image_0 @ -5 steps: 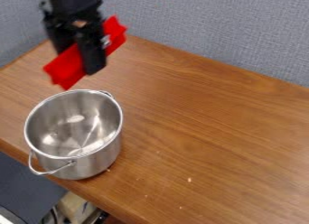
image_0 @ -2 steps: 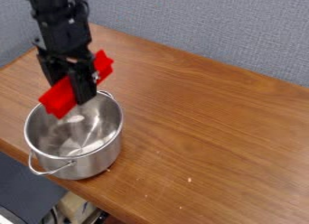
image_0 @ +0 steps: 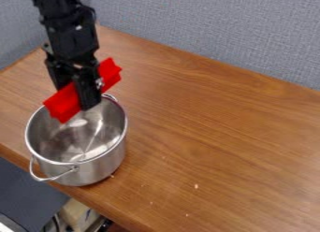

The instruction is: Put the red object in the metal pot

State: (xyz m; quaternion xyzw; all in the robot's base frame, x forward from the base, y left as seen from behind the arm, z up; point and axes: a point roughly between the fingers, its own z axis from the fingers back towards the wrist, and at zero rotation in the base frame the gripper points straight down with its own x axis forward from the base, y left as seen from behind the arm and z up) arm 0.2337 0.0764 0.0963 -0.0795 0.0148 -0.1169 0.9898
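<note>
The red object [image_0: 67, 98] is a bright red elongated block, tilted, hanging just above the far rim of the metal pot [image_0: 78, 138]. My gripper [image_0: 85, 94] is shut on the red object around its middle, its black fingers pointing down. The pot is a shiny round steel vessel at the table's front left, with a thin wire handle at its near side. Its inside holds nothing that I can see.
The pot stands on a brown wooden table [image_0: 212, 133]. A grey wall [image_0: 238, 25] runs behind the table. The table's front edge lies close below the pot.
The arm has carried the red object down and toward the front left, from over the table behind the pot to just above the pot's rim. In the last moment it barely moved.
</note>
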